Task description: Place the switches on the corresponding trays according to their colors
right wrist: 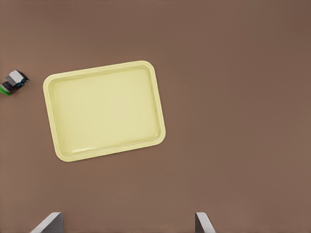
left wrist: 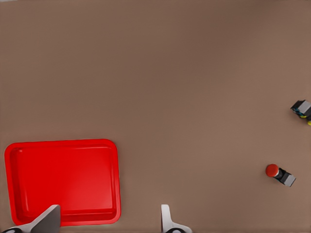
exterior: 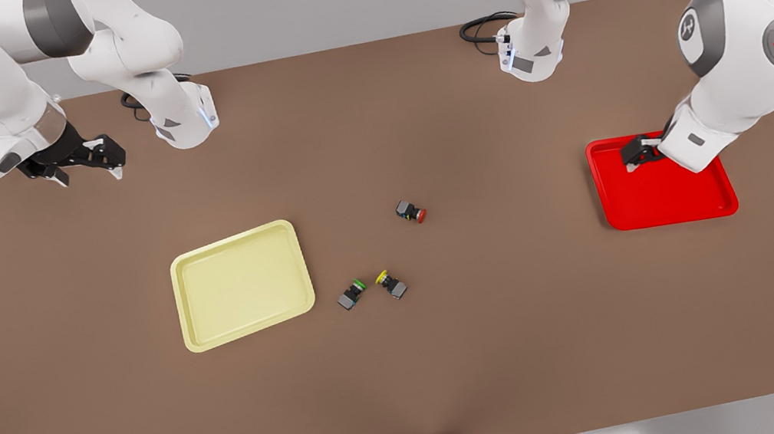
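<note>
Both jaws released: left gripper (exterior: 637, 154) over red tray (exterior: 664, 204), right gripper (exterior: 84, 160) far from yellow tray (exterior: 242, 282). Switches (exterior: 411, 211) mid-worktop (exterior: 456, 361); green and yellow lie close, so mis-grab risk.

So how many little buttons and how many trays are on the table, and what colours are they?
Switches: 3 - red switch, green switch, yellow switch
Trays: 2 - yellow tray, red tray
Total: 5
</note>
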Controlling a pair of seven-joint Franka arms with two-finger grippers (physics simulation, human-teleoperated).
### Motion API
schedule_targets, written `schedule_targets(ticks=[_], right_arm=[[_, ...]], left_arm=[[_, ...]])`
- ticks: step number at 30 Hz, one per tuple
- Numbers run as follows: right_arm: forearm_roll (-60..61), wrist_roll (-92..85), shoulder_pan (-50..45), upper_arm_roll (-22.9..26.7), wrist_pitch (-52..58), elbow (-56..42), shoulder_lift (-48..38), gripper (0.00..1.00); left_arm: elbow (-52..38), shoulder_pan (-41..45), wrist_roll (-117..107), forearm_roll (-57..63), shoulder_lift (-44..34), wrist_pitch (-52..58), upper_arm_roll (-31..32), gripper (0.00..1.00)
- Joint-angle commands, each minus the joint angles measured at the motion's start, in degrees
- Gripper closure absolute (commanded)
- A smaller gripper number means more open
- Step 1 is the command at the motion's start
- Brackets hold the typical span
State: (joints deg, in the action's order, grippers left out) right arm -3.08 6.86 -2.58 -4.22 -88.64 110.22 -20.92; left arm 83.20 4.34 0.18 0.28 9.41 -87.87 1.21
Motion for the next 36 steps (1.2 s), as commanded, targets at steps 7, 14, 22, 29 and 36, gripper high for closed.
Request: schedule_targets(ticks=[7,14,22,29,36], right_arm=[[6.1,-7.3,-2.4,-1.2,-2.5,-7.2,8.5,0.0],[1.5,-17.5,-10.6,-16.3,-15.2,-31.6,44.6,0.0],[-2.1,-8.3,-20.3,-15.9,-22.5,-42.3,62.6,0.0],[-3.2,-9.1,-20.3,-14.8,-30.5,-46.1,71.7,0.0],[-4.8,-8.8,-22.4,-15.0,-30.8,-47.7,75.2,0.0]], left_arm=[[0.4,0.1,-0.7,0.5,-0.9,-0.6,1.2,0.0],[4.9,4.0,-39.6,-2.3,1.1,-4.1,12.8,0.0],[4.3,15.2,-99.4,-1.9,11.9,-25.7,23.4,0.0],[4.7,16.7,-99.2,1.8,15.7,-28.6,24.2,0.0],[20.7,17.8,-97.6,1.4,13.4,-45.0,23.6,0.0]])
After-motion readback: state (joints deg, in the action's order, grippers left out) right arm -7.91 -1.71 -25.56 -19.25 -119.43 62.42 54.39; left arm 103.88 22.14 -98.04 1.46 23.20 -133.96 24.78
